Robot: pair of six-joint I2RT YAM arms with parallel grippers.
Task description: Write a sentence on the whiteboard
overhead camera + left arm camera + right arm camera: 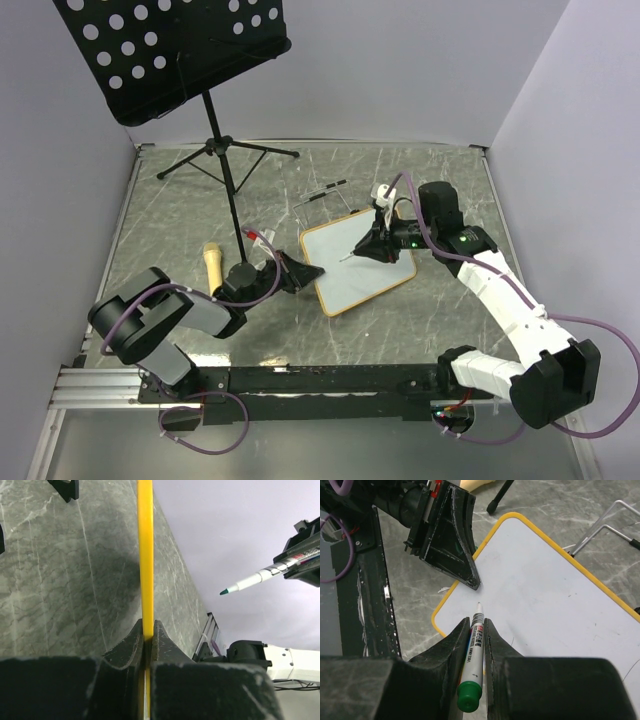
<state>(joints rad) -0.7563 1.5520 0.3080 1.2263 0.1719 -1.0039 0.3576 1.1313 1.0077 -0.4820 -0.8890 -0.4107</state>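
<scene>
Left gripper [303,272]: jaws closed on the rim of the whiteboard [365,270]. In the left wrist view the yellow-tan frame edge runs straight out from between the two fingers, with both pads pressed against it. The rest of the board extends ahead of the jaws and away from the left arm.

Right gripper [476,624]: jaws clamped on a marker [475,647]. The white barrel lies lengthwise in the gap between the fingers. The green butt end sits behind the jaws, toward the wrist, and the writing tip projects just ahead of the fingertips.

Whiteboard position: held up over the grey marbled table [180,210], directly ahead of and below the right jaws. The marker tip points at the white surface near the middle of the short edge held by the left gripper. The tip is clear of the surface.

The two grippers face each other across that edge, near each other but apart.

Beyond the far edge of the board from the right jaws stands a wire rest [612,522]. Well behind the left jaws stands a black perforated music stand [180,45] on its tripod
</scene>
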